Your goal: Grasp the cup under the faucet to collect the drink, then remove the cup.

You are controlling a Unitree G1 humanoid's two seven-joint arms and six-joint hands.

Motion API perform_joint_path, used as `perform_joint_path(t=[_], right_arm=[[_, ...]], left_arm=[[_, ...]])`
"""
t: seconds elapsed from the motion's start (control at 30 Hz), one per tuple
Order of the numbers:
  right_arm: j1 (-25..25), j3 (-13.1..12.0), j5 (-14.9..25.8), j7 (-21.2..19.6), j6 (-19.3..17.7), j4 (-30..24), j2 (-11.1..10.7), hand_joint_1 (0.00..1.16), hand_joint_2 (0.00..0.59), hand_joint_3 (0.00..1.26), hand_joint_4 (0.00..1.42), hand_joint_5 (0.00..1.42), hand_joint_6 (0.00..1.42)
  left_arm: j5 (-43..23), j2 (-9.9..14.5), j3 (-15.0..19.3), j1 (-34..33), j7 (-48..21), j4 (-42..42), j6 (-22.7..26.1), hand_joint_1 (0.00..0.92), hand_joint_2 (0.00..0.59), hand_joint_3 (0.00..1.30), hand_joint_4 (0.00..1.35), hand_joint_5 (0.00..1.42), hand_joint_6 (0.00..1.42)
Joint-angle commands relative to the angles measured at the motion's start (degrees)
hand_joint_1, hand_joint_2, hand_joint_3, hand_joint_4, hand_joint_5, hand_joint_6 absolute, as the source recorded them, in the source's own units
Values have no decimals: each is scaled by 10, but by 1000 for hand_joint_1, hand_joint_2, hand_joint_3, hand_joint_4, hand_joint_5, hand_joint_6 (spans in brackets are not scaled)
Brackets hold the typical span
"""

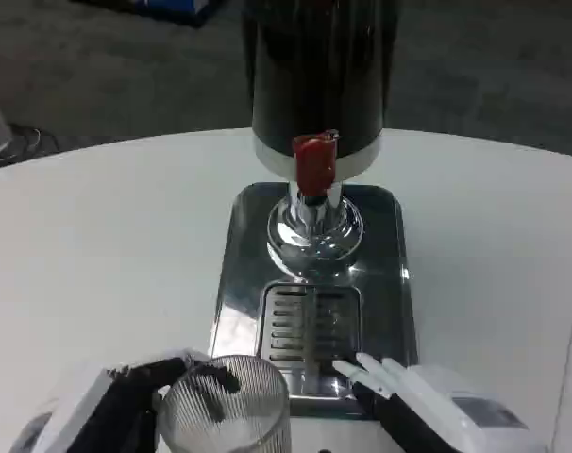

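Fingers of my left hand [107, 401] wrap the ribbed clear cup [227, 408] from its left side, dark fingertips pressed on the wall near the rim. I read that as a hold, though the lower part of the grasp is cut off by the frame edge.

Cup sits low in the head view, in front of the drip tray grille [305, 326], at the near edge of the steel base [231, 274]. It stands well short of the faucet [313, 165] with its red lever. Whether anything is inside it I cannot tell.

Judgement on the step: carry the cup forward and up, keeping it upright, until its mouth is centred below the chrome spout [312, 226]. Hold the rim level, squeeze lightly since the wall looks thin, and keep clear of the grille.

Left forearm comes in from the lower left corner, palm turned toward the cup.

Right hand [428, 396] lies just right of the cup at the base's near corner, white fingers stretched forward and slightly apart, holding nothing. It looks well placed to reach for the lever once the cup is set.
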Motion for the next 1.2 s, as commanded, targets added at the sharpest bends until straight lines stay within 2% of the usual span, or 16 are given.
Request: perform_joint_path(t=[0.03,0.67,1.2], right_arm=[[14,-3,-6,6,-1,-15,4,345,422,86,0,0,18],[21,-2,-14,13,-1,-17,15,343,422,94,0,0,18],[34,-8,-25,7,-2,-24,34,343,422,94,0,0,18]], left_arm=[[-10,6,7,11,-1,1,-23,387,130,1057,1138,1327,1424],[-12,2,6,5,-1,0,-20,387,130,1057,1138,1327,1424],[9,-12,-4,-99,13,59,1,387,130,1057,1139,1327,1424]])
